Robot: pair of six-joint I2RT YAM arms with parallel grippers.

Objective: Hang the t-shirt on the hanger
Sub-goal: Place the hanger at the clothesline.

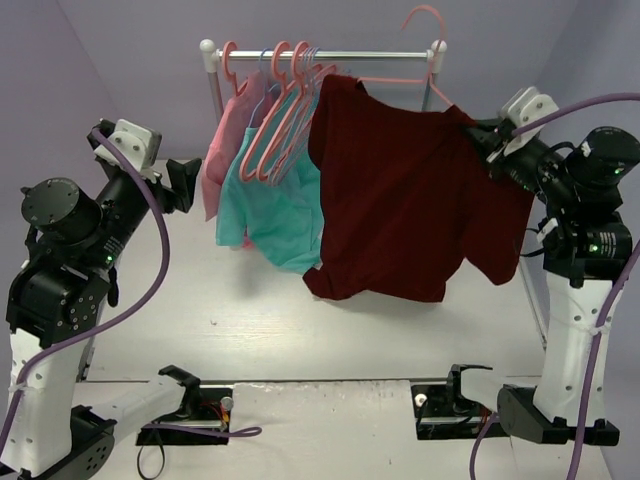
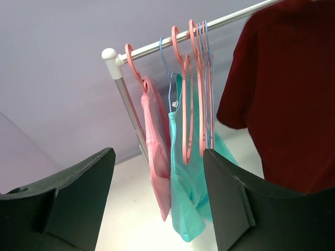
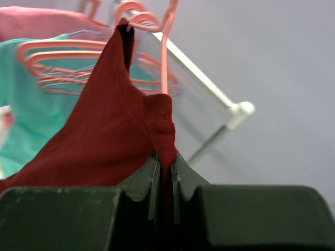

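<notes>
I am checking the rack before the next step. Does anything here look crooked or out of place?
Yes. The t-shirt hangs askew on the hanger: the shoulder nearer the teal garment sits high, while the far shoulder is pulled down and sideways, bunched between the shut jaws of the right gripper.

A metal clothes rail point(image 1: 390, 56) with white corner knobs point(image 1: 208, 46) stands on a pale, evenly lit desk point(image 1: 250, 330), with plain lavender walls point(image 1: 120, 50) close behind the rail and angling in on either side of it.
</notes>
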